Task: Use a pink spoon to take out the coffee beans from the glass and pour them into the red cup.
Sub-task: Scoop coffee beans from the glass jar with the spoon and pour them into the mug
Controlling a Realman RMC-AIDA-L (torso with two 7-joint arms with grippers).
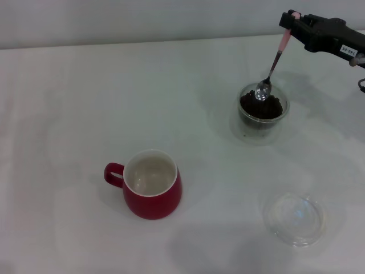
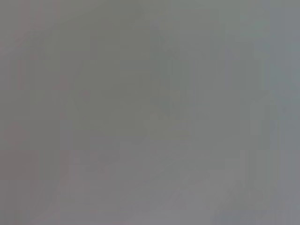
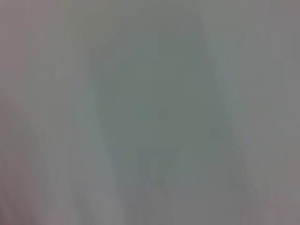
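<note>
1. We see the pink spoon (image 1: 275,63) hanging steeply over the glass (image 1: 263,107), its pink handle end up and its shiny bowl down at the glass mouth, right above or just touching the coffee beans (image 1: 261,108). Whether the bowl is already among the beans we cannot tell.
2. The beans fill the lower part of the glass as a dark heap. None show in the spoon bowl, which reads bright and empty.
3. Our right tool (image 1: 292,21) is clenched on the top of the spoon handle, reaching in from the far right of the desk (image 1: 68,103).
4. The red cup (image 1: 152,184) stands well apart, toward the near left of the glass, upright, handle pointing left, its white inside apparently empty.
5. A shallow clear dish (image 1: 295,218) lies near the front right, away from both.
6. Our left tool is not in the head view, and both wrist views show only a featureless blur, so we can say nothing of it.
7. We judge the step in hand to be the scoop: spoon at the beans, nothing lifted yet.
8. Next we would need to dip the bowl under the beans, level it so they stay in, lift clear of the rim, then carry it across to the cup and tip.
</note>
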